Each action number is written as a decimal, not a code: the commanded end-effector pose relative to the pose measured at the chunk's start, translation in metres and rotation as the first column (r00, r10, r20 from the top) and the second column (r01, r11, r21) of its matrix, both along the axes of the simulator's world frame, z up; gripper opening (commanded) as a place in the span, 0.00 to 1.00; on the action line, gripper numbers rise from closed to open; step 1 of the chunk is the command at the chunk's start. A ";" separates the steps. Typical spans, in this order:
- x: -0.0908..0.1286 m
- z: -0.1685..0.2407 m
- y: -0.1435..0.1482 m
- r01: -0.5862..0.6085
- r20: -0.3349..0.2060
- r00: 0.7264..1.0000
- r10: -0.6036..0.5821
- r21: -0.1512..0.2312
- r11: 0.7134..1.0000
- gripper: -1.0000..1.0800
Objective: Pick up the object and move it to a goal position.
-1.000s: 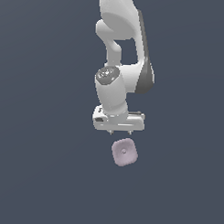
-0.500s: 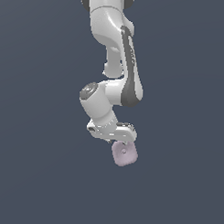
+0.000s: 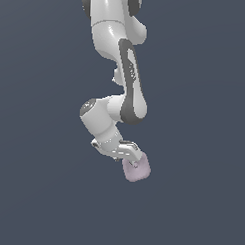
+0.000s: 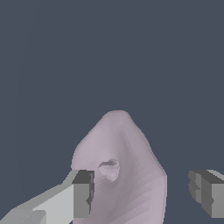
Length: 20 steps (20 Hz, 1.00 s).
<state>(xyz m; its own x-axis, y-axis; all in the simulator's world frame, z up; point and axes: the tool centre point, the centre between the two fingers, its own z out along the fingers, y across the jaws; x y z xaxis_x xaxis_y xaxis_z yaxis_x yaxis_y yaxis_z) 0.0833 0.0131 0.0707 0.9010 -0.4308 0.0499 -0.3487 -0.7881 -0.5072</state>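
Observation:
The object (image 3: 138, 171) is a small pale pink-lilac block with rounded corners, lying on the plain dark grey ground. In the wrist view the object (image 4: 127, 153) fills the lower middle, its dimpled face turned to the camera. My gripper (image 3: 132, 158) is tilted down over it, with its fingers reaching the block's upper part. The gripper (image 4: 142, 191) is open and is only partly over the block. One finger (image 4: 82, 194) stands over the block's face. The other finger (image 4: 208, 191) stands apart from it with a clear gap.
The white arm (image 3: 119, 69) comes down from the top of the exterior view. Around the block there is only flat, uniform dark grey ground, with no other objects or edges in view.
The arm has swung and lowered, bringing the gripper from beyond the block to partly over it, tilted. The block has stayed in place.

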 end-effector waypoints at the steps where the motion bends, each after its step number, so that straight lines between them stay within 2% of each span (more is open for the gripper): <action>1: 0.002 -0.003 -0.002 0.018 0.004 1.000 -0.018 0.015 1.000 0.81; 20: 0.010 -0.030 0.010 0.029 0.005 1.000 -0.029 0.022 0.999 0.81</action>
